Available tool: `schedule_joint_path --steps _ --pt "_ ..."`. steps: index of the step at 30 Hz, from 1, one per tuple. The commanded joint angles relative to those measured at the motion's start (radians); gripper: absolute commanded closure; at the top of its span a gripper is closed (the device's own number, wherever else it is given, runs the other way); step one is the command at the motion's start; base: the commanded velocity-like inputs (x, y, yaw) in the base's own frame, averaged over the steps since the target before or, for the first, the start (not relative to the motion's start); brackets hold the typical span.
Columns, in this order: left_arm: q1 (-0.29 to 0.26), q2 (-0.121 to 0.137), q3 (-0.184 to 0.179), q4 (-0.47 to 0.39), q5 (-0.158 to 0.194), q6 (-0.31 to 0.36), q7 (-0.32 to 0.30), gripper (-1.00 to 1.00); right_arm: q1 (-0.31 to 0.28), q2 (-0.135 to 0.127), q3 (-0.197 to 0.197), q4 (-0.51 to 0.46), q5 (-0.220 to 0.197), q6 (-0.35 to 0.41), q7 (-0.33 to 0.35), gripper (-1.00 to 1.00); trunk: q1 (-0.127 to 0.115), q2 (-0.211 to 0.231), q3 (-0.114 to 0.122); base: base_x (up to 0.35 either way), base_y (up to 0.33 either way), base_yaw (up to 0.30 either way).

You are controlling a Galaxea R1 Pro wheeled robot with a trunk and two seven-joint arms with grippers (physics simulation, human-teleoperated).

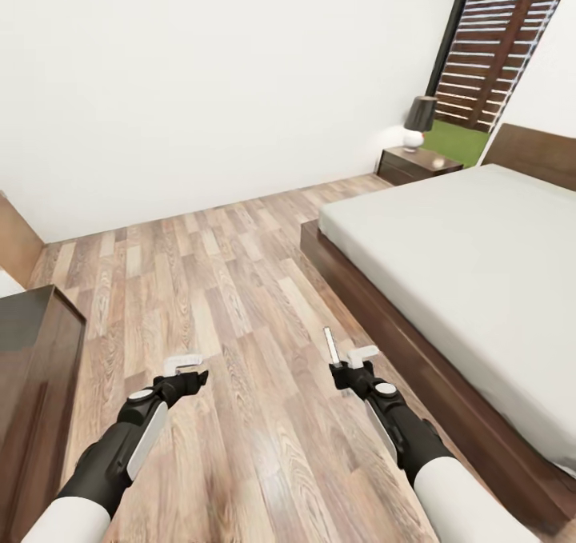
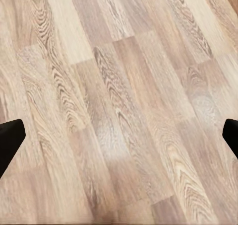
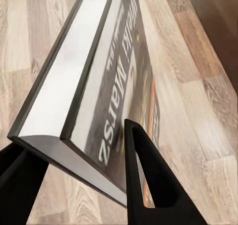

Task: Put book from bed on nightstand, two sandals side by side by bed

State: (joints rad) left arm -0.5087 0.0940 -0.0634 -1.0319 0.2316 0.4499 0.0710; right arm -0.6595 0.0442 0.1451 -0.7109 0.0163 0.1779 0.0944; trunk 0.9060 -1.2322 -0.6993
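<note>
Bedroom: white walls, wood-plank floor (image 1: pixel 240 303) running from near to far. Tall dark-framed window (image 1: pixel 500 43) with slatted fence in the far right corner.

Bed (image 1: pixel 480 263) along the right side; dark-brown frame, plain light-grey mattress, headboard at the far right. Mattress surface bare where visible.

Dark wooden cabinet (image 1: pixel 36 383) at the near left edge, partly cropped.

Nightstand (image 1: pixel 418 165) at the far end, just beside the head of the bed, below the window; low, dark brown. On its top: table lamp (image 1: pixel 418 123) with dark shade and white round base, plus a small pale object, too small to identify.

Left arm at the near left, right arm at the near right, both extended forward over the floor, well apart.

Right gripper (image 1: pixel 344 361) clenched on the book (image 1: pixel 330 345), held upright and edge-on above the floor, near the foot-side frame of the bed. Right wrist view: book (image 3: pixel 99 81) pinched between the two black fingers (image 3: pixel 144 180); dark cover with white lettering and an orange band on one face, white page block on the other side.

Left gripper (image 1: pixel 182 364) released and holding nothing; in the left wrist view, black fingertips (image 2: pixel 10 140) set wide apart at the two edges, bare planks between them.
</note>
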Motion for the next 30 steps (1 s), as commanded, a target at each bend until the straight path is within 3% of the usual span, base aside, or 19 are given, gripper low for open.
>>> schedule_joint_path --steps 1,6,13,19,23,26,27,30 --pt "-0.001 -0.001 -0.004 0.001 0.010 0.004 0.007 -1.00 0.000 0.000 -0.001 -0.002 -0.002 0.006 0.005 1.00 -0.004 0.007 0.003 0.000 0.000 0.283" --pt "-0.002 -0.027 -0.008 0.027 0.007 0.003 0.009 -1.00 0.000 0.002 -0.002 -0.001 -0.019 0.008 0.013 1.00 -0.023 0.042 0.021 0.000 0.000 0.260" --pt "-0.013 -0.034 -0.009 0.099 0.005 0.002 0.009 -1.00 0.000 0.002 0.003 0.032 -0.017 0.012 -0.023 1.00 -0.050 0.091 0.043 0.000 0.000 0.043" --pt "-0.022 -0.035 -0.009 0.262 0.001 -0.012 0.009 -1.00 -0.009 0.004 0.001 0.258 -0.021 -0.002 -0.083 1.00 -0.073 0.133 0.062 0.000 0.000 0.002" --pt "-0.044 -0.035 -0.010 0.330 0.000 -0.027 0.009 -1.00 -0.013 0.005 0.001 0.317 -0.023 -0.015 -0.085 1.00 -0.088 0.161 0.075 0.000 0.000 0.000" --pt "-0.073 -0.034 -0.010 0.414 0.000 -0.073 0.009 -1.00 -0.013 0.005 0.000 0.397 -0.025 -0.043 -0.086 1.00 -0.100 0.182 0.084 0.000 0.000 0.000" --pt "-0.102 -0.033 -0.010 0.494 -0.002 -0.113 0.009 -1.00 -0.015 0.006 -0.001 0.490 -0.028 -0.088 -0.087 1.00 -0.104 0.189 0.087 0.000 0.000 0.000" --pt "-0.111 -0.029 -0.010 0.516 -0.002 -0.127 0.009 -1.00 -0.015 0.006 -0.002 0.520 -0.028 -0.103 -0.087 1.00 -0.115 0.210 0.097 0.000 0.000 0.000"
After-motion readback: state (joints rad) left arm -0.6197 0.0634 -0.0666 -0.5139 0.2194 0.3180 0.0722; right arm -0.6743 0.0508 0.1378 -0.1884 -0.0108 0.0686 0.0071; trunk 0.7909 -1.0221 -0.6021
